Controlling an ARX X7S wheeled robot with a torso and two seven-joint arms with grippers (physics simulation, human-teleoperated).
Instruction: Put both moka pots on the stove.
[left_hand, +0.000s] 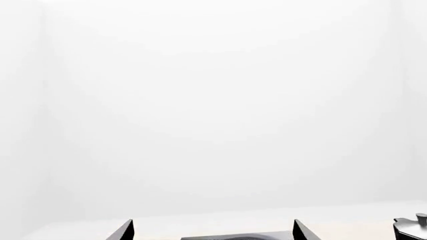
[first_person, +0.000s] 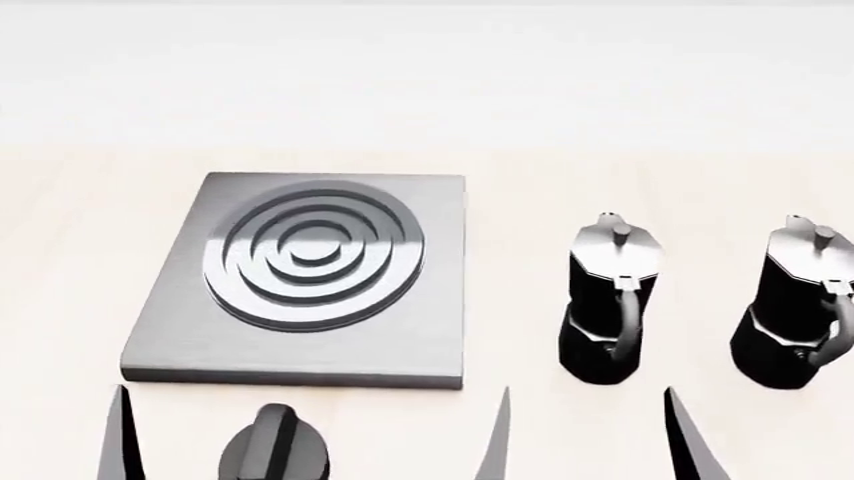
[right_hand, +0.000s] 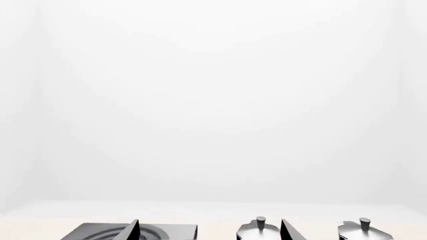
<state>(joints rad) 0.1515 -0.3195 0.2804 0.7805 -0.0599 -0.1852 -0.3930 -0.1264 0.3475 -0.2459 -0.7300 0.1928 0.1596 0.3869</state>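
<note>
The 2 moka pots stand upright on the pale table (first_person: 80, 250), side by side and apart: the nearer-centre moka pot (first_person: 611, 300) just right of the stove (first_person: 310, 280), the outer moka pot (first_person: 798, 305) further right by the head view's edge, both with handles turned toward the robot. Neither is on the stove, whose ringed burner is bare. A black round knob (first_person: 274, 445) sits on the table just in front of the stove's near edge. The table is light cream and runs back to a plain white wall. The left pincer (first_person: 120, 440) shows only as 1 dark fingertip at the head view's lower left; the left wrist view shows its fingers parted and holding nothing. The right pincer (first_person: 587, 440) hangs released just in front of the nearer-centre pot, fingers spread, touching neither pot.
</note>
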